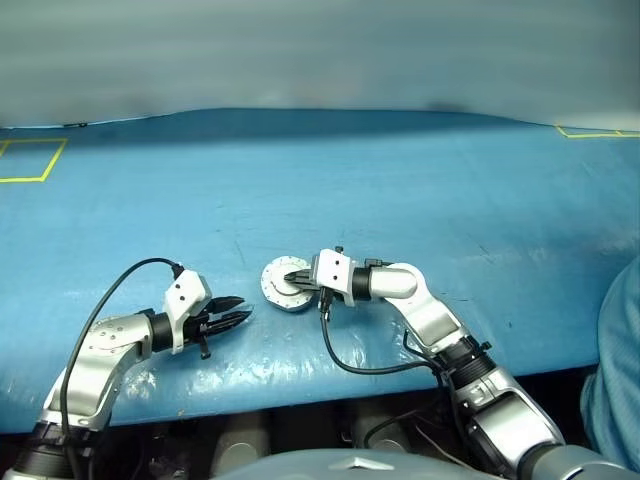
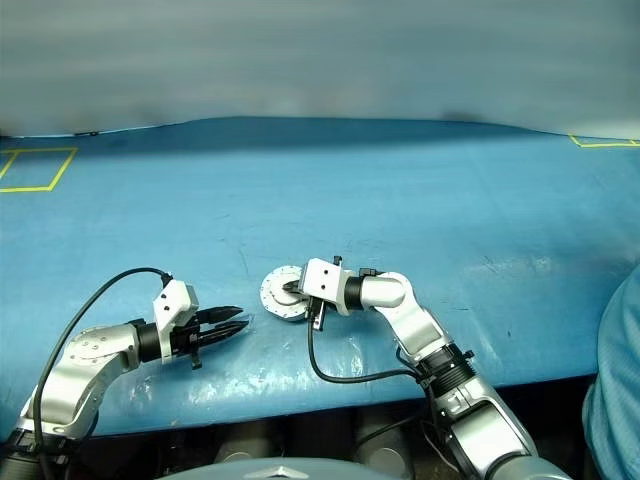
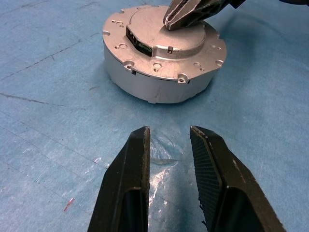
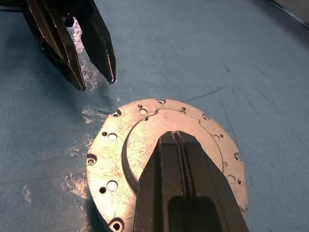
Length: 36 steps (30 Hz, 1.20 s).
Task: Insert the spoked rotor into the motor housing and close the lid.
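Nearest the robot, the left gripper [image 1: 238,316] of two black fingers hung just above the blue table cover [image 1: 420,200], its jaws a little apart with nothing between them, over a shiny crinkled patch of clear film [image 3: 161,154] stuck to the cover. Just beyond its tips, near but apart, sat the motor housing [image 3: 145,82], a short round silver metal cup, upright on the cover. The lid [image 4: 145,130], a round disc as wide as the housing, lay flat on top of it with its plain pale silver face upward, a raised centre plate and small holes around the rim. The right gripper [image 1: 292,278] reached in from the robot's right, its black jaws pressed together and empty, the joined tips resting on the lid's raised centre. Whether the spoked rotor lay inside could not be told, since the lid covered the housing. Farther off, yellow tape outlines [image 1: 30,160] marked the cover near its far edge.
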Motion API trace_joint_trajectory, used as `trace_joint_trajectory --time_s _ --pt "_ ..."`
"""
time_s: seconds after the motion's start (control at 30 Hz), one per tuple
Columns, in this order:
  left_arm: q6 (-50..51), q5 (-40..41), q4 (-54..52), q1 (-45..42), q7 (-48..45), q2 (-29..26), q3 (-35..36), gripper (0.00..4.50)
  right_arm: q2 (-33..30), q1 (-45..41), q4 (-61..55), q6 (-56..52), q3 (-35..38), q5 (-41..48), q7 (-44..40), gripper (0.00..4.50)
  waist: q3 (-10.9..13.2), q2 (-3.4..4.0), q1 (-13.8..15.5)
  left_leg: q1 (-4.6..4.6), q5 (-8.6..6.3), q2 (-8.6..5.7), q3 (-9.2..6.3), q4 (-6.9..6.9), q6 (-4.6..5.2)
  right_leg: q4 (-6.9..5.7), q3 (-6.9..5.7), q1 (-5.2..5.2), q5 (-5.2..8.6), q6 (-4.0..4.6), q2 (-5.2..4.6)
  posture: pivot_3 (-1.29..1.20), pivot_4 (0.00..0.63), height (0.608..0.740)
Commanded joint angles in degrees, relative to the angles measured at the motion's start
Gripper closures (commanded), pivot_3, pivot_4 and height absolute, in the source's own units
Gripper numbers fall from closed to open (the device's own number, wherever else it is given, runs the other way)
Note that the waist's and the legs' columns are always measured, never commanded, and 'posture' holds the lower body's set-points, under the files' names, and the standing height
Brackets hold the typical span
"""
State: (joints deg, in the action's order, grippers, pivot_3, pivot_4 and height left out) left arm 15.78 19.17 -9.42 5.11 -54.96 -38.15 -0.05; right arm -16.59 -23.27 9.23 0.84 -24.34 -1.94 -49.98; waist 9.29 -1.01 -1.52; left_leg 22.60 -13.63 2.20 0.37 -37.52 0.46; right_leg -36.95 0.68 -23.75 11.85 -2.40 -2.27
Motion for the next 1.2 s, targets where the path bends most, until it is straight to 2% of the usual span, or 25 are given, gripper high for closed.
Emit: trace_joint_trajectory --time_s 0.03,0.2,0.27,0.37,0.47,0.5,0.67,1.2 --pt "-0.47 0.96 -1.89 0.19 0.19 0.48 0.71 3.13 1.1 2.36 -1.05 -3.9 0.98 3.41 -0.93 4.5 0.0 0.0 -0.01 0.0 0.0 0.0 0.0 0.0 0.0 0.0 0.0 -0.01 0.0 0.0 0.0 0.0 0.15 0.74" --pt "-0.57 0.92 -1.81 0.29 0.38 0.93 0.8 3.13 2.94 4.0 -7.5 -7.08 4.92 10.83 -1.43 4.5 0.02 0.02 0.18 0.1 0.0 0.02 -0.01 0.01 0.0 0.01 0.0 -0.06 0.0 0.01 0.0 0.0 0.15 0.74" --pt "-0.58 0.81 -1.74 0.25 0.53 1.12 0.77 3.09 2.9 4.33 -8.83 -7.93 5.12 11.51 -1.39 4.1 0.03 0.03 0.15 0.11 0.0 0.01 0.0 0.01 0.0 0.01 0.01 -0.09 0.0 0.0 -0.01 0.0 0.15 0.74" --pt "-0.49 0.72 -1.86 0.42 0.72 1.4 0.54 3.09 2.91 4.47 -8.86 -7.48 4.93 10.53 -0.09 3.28 0.03 0.03 0.18 0.11 0.0 0.01 -0.01 0.01 0.0 0.01 0.0 -0.08 0.0 0.0 0.0 0.0 0.15 0.74" --pt "-0.47 0.62 -1.77 0.51 0.74 1.51 0.31 3.09 3.22 4.21 -7.62 -6.21 4.8 8.84 1.85 2.16 0.03 0.03 0.18 0.12 0.0 0.01 0.0 0.01 -0.01 0.02 0.0 -0.1 0.0 0.0 0.0 0.0 0.15 0.74" --pt "-0.46 0.57 -1.73 0.49 0.71 1.53 0.28 3.09 3.37 4.09 -7.21 -5.86 4.8 8.24 2.64 1.96 0.03 0.02 0.18 0.13 -0.01 0.01 0.0 0.01 -0.01 0.02 0.0 -0.1 0.0 0.0 -0.01 0.0 0.15 0.74" --pt "-0.37 0.52 -1.7 0.37 0.69 1.55 0.23 3.09 3.53 3.62 -4.96 -4.34 3.79 5.03 5.17 0.33 0.04 0.03 0.16 0.14 -0.01 0.01 0.01 0.01 -0.01 0.03 0.0 -0.12 0.01 0.0 -0.01 0.0 0.15 0.74" --pt "-0.66 0.53 -1.98 1.29 1.48 1.65 0.41 3.09 4.94 3.76 -0.51 -5.6 3.18 5.72 4.11 0.33 0.04 0.02 0.05 0.13 -0.01 0.02 0.0 0.02 -0.01 0.02 0.0 -0.12 0.01 0.01 0.0 0.0 0.15 0.74"
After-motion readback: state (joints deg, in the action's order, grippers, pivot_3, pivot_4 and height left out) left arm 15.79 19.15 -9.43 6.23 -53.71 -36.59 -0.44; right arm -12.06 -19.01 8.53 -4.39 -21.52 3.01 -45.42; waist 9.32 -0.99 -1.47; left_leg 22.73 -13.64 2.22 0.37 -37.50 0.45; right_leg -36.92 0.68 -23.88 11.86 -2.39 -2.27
